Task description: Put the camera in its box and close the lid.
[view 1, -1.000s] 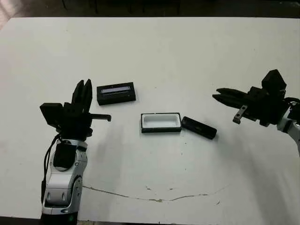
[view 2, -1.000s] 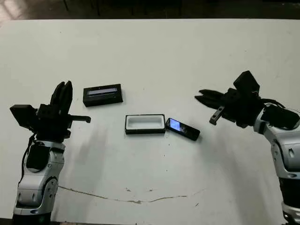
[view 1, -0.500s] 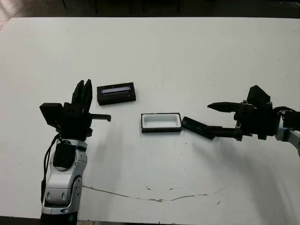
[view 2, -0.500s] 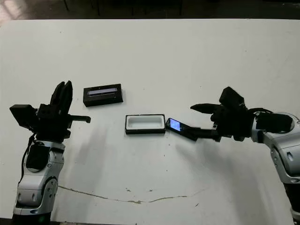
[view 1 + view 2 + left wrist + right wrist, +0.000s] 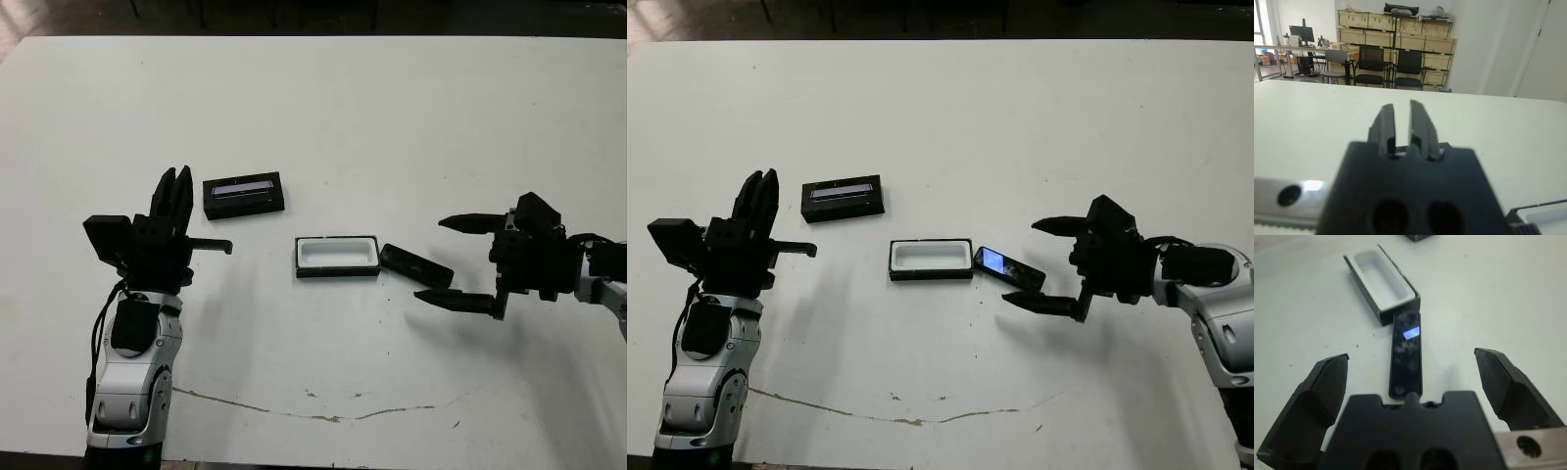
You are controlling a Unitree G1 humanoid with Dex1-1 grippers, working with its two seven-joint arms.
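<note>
- Right claw (image 5: 1045,264) — fingers spread wide, holding nothing — sits just beside the camera (image 5: 1009,268), which lies on the desk (image 5: 1019,117) touching the box (image 5: 931,258).
- Left claw (image 5: 174,194) is pressed together, near the lid (image 5: 243,194).

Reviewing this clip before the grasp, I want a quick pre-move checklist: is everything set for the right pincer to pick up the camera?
1. Right pincer open wide enough for the camera: ok, its fingers stand far apart.
2. Camera lined up between the fingers: ok in the right wrist view; it lies flat on the table, untouched.
3. Box open and empty: ok, only its white lining shows.
4. Camera free of the box: cannot tell; its blue-patch end sits right at the box's short end.
5. Lid out of the way: ok, it lies apart on the table, beyond and to the left of the box.
6. Left pincer clear of the work area: ok, it is shut and raised at the left.
</note>
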